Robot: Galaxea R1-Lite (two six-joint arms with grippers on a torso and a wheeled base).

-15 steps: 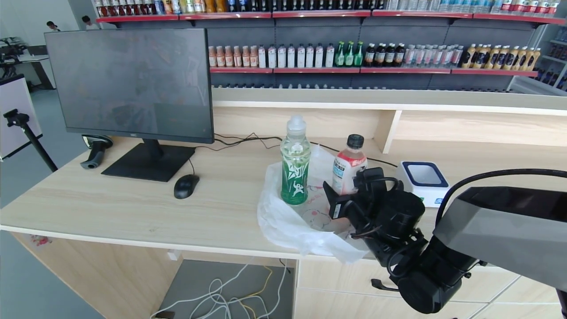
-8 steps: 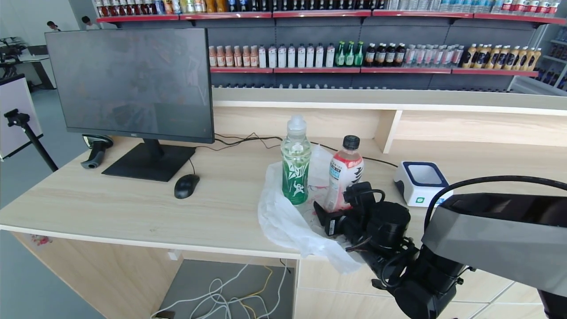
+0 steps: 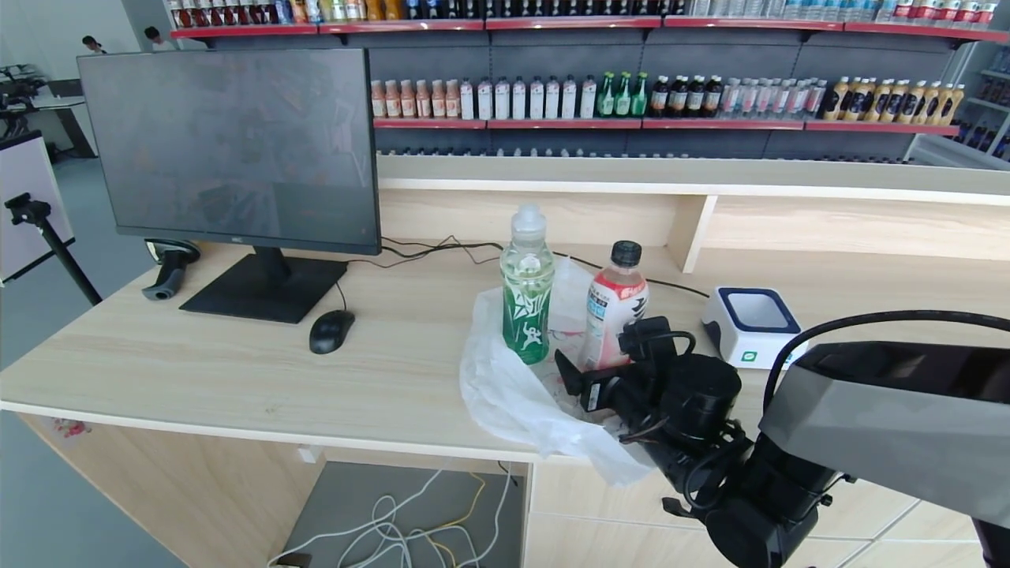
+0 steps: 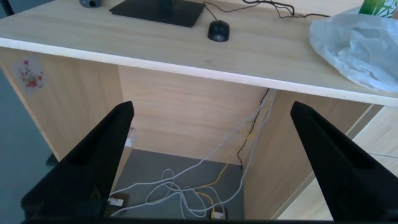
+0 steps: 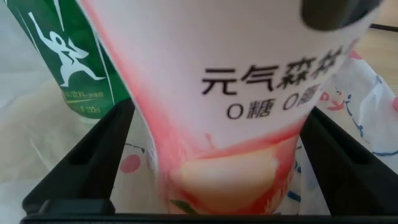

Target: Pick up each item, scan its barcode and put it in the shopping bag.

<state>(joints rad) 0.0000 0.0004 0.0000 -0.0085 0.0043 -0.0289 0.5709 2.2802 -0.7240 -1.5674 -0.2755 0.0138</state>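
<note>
**Standing the pink bottle on the bag**

Smooth plastic with a black cap and a peach-printed sleeve, the pink bottle [image 3: 617, 308] stands upright on the crinkled white bag [image 3: 513, 394]. The bag lies on the pale wood desk [image 3: 237, 355], and the bottle is just beside the taller green bottle [image 3: 526, 300]. A second ago it hung tilted, nearer the boxy white scanner [image 3: 750, 323]. The right tool [image 3: 592, 367] straddles its base with fingers spread, a sliver of bag showing beside one. The left tool [image 4: 211, 155] hangs below the desk edge, fingers wide apart and empty.

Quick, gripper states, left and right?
Left gripper: open, holding nothing.
Right gripper: around the pink bottle; it is not clamped.
</note>
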